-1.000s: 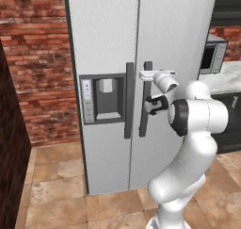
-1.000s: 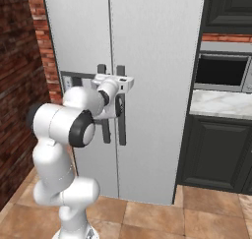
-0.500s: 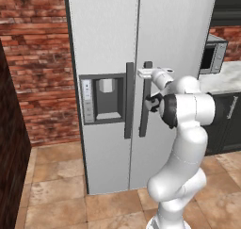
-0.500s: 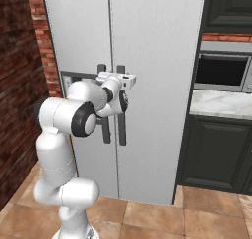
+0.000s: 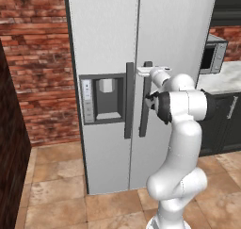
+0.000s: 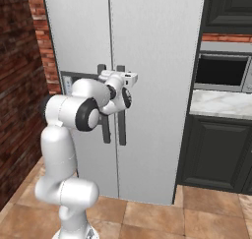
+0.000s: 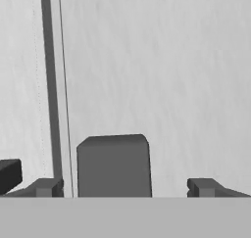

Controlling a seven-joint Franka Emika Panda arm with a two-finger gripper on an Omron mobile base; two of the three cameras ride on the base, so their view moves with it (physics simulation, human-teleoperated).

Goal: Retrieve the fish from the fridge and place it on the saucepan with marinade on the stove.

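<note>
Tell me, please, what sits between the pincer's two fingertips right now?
In the hand view, the top of the fridge's right door handle stands between the open pincer's fingertips.

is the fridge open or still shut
Shut. Both doors of the fridge sit flush with only a thin seam between them, and the open gripper straddles the right door's handle.

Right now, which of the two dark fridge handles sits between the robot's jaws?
The right door's handle, the one away from the water dispenser. The open jaws stand on either side of its top end; the left door's handle stands apart.
</note>
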